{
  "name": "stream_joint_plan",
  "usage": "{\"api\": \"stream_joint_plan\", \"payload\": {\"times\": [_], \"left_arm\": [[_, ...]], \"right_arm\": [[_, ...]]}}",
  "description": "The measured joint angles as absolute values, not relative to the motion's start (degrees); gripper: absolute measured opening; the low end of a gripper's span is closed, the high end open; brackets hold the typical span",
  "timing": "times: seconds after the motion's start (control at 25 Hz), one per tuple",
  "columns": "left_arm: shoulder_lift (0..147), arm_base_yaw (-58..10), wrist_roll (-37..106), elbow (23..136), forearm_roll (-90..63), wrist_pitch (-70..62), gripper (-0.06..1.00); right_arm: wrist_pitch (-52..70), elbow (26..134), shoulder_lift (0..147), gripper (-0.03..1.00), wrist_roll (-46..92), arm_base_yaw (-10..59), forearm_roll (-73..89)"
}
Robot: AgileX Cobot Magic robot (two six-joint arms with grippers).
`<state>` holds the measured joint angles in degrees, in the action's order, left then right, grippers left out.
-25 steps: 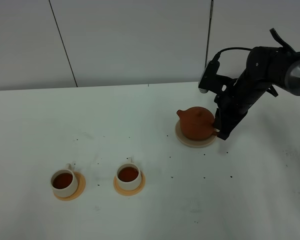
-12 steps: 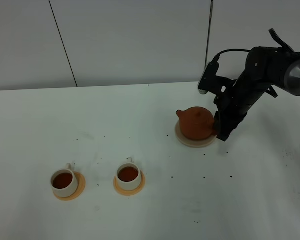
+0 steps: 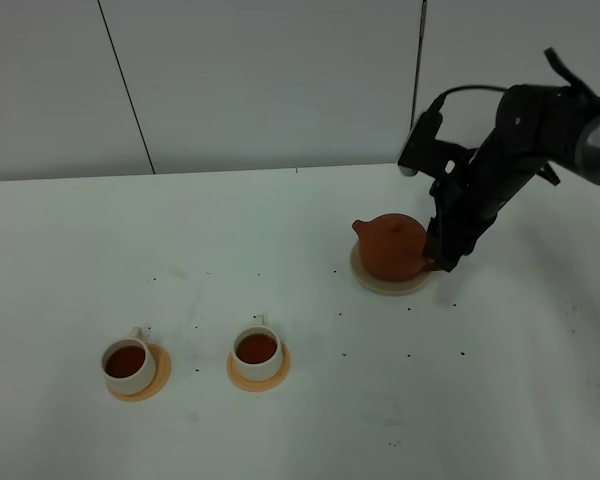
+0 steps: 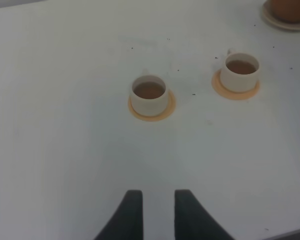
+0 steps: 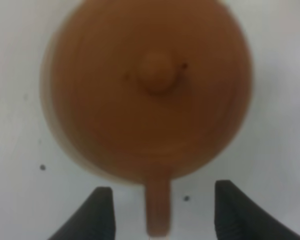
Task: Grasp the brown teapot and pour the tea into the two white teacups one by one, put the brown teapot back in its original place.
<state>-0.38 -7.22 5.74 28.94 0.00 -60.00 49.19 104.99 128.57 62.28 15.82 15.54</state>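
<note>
With both small cream-white cups (image 3: 127, 362) (image 3: 257, 351) full, the squat reddish-brown clay teapot (image 3: 393, 246) sits on its round beige coaster (image 3: 372, 281), so the right tool (image 5: 160, 210), spread wide beside the handle, needs only a clean retreat.

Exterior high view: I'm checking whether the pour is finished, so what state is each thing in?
brown teapot: upright on its beige coaster, lid on.
left teacup: filled with tea.
right teacup: filled with tea.
right gripper: open, astride the teapot handle.
left gripper: holding nothing.
</note>
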Motion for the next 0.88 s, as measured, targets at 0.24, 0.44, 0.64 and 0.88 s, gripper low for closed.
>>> {"api": "stream_joint_plan", "payload": {"times": [0.24, 0.44, 0.64, 0.88], "left_arm": [[-0.38, -7.22, 5.74, 28.94, 0.00, -60.00, 0.23], [-0.38, -7.22, 5.74, 28.94, 0.00, -60.00, 0.23], [-0.38, -7.22, 5.74, 28.94, 0.00, -60.00, 0.23], [-0.38, -7.22, 5.74, 28.94, 0.00, -60.00, 0.23]], "right_arm": [[51.36, 104.99, 123.36, 0.43, 57.75, 15.76, 11.18], [57.90, 104.95, 117.63, 0.37, 55.61, 13.80, 13.94], [59.82, 103.39, 109.73, 0.16, 57.39, 10.46, 22.38], [42.69, 89.43, 95.27, -0.01, 58.83, 6.64, 28.66]]}}
